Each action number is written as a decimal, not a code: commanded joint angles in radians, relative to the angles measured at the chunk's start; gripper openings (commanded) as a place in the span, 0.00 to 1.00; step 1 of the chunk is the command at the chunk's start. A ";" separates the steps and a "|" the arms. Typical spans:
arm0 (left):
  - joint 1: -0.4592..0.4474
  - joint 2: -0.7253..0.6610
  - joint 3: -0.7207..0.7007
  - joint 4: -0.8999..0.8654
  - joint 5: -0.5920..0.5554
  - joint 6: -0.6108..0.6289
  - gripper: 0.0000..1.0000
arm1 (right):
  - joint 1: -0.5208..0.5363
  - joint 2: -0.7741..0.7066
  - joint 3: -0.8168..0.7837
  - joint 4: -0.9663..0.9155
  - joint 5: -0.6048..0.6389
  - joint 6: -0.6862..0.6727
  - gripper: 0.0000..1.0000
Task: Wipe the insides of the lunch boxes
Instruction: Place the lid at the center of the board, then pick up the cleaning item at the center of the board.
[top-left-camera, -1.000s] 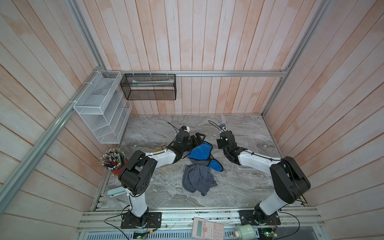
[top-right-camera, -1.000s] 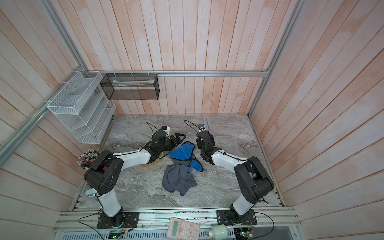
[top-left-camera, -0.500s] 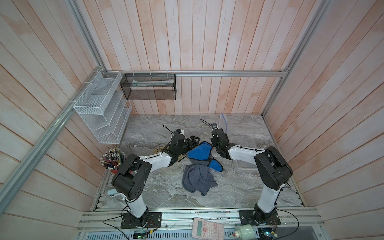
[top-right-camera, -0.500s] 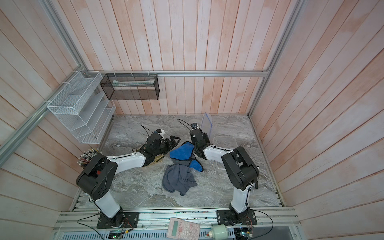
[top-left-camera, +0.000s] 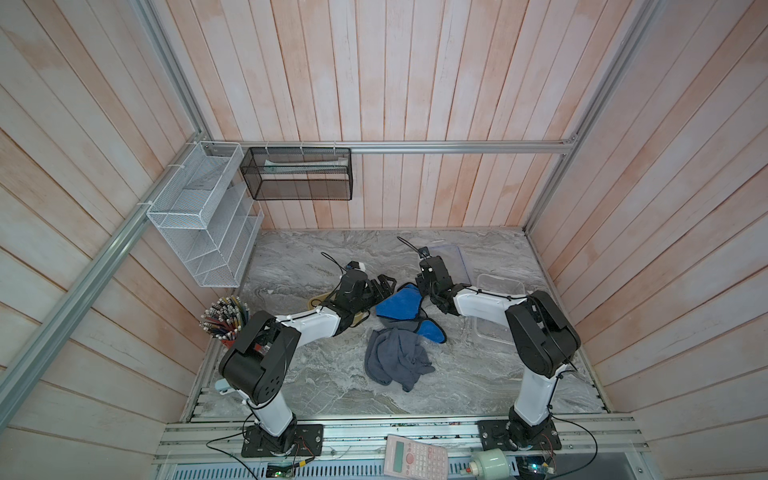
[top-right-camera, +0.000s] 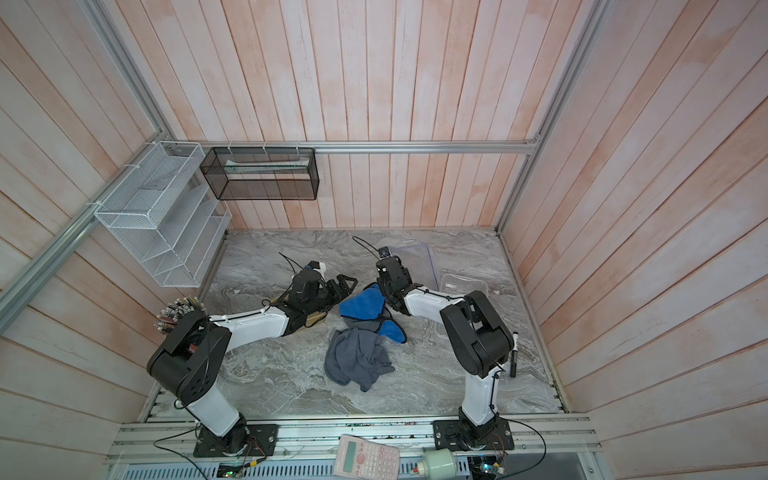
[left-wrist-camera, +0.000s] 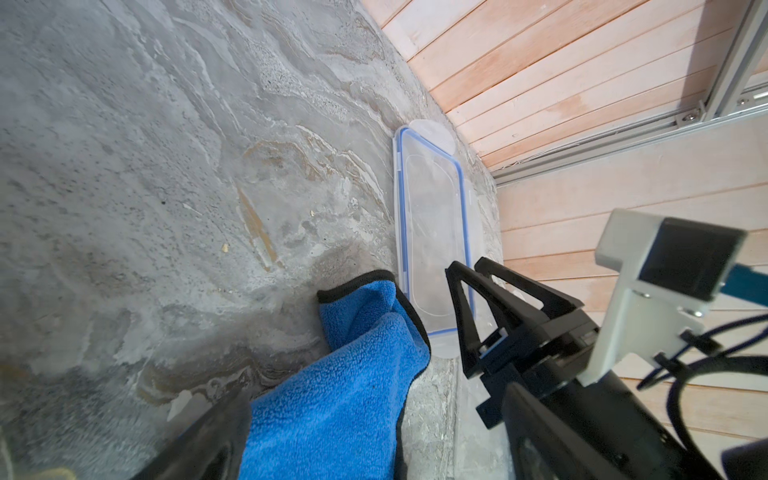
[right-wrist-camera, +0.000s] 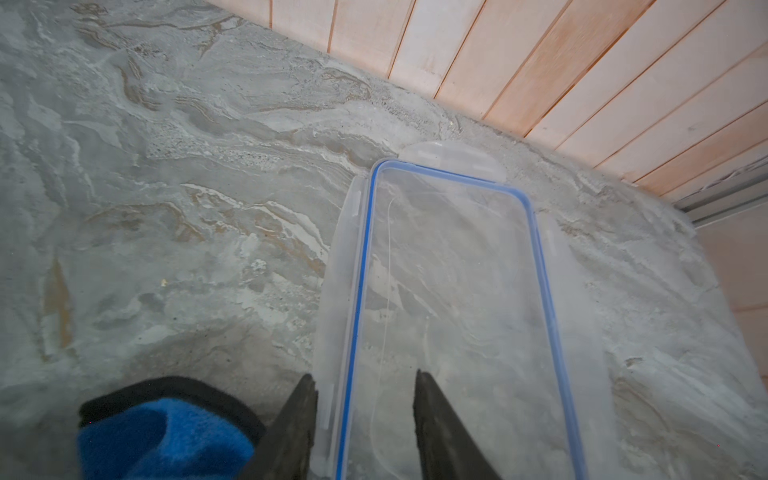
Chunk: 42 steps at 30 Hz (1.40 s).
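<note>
The clear lunch box (top-left-camera: 500, 283) stands open at the right, partly under my right forearm. Its blue-rimmed lid (top-left-camera: 455, 262) (right-wrist-camera: 453, 291) lies flat near the back wall. My right gripper (top-left-camera: 428, 286) (right-wrist-camera: 363, 399) hovers over the lid's near end, open, gripping nothing, with the lid's rim showing in the gap. The yellow lunch box (top-left-camera: 319, 297) is mostly hidden beneath my left forearm. My left gripper (top-left-camera: 384, 286) is open beside the blue cloth (top-left-camera: 397, 305) (left-wrist-camera: 340, 395), which spreads in front of its jaws. A grey cloth (top-left-camera: 395, 357) lies crumpled nearer the front.
A cup of pencils (top-left-camera: 224, 320) stands at the left edge. A white wire rack (top-left-camera: 203, 224) and a black mesh basket (top-left-camera: 297, 174) hang on the walls. A calculator (top-left-camera: 415, 457) lies on the front rail, a marker (top-right-camera: 514, 349) by the right wall.
The right gripper held the lid upright on its edge; now the lid lies flat and the jaws have opened off it. The right arm swung left. The left gripper moved a little left and down.
</note>
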 joint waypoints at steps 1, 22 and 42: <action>0.006 -0.034 -0.014 -0.014 -0.028 0.028 0.95 | 0.005 -0.059 0.029 -0.057 -0.073 0.071 0.52; 0.023 -0.196 -0.055 -0.073 -0.197 0.057 0.98 | 0.260 -0.570 -0.364 -0.163 -0.419 0.115 0.93; 0.095 -0.474 -0.181 -0.220 -0.383 0.067 1.00 | 0.507 -0.287 -0.286 -0.402 -0.296 0.209 0.92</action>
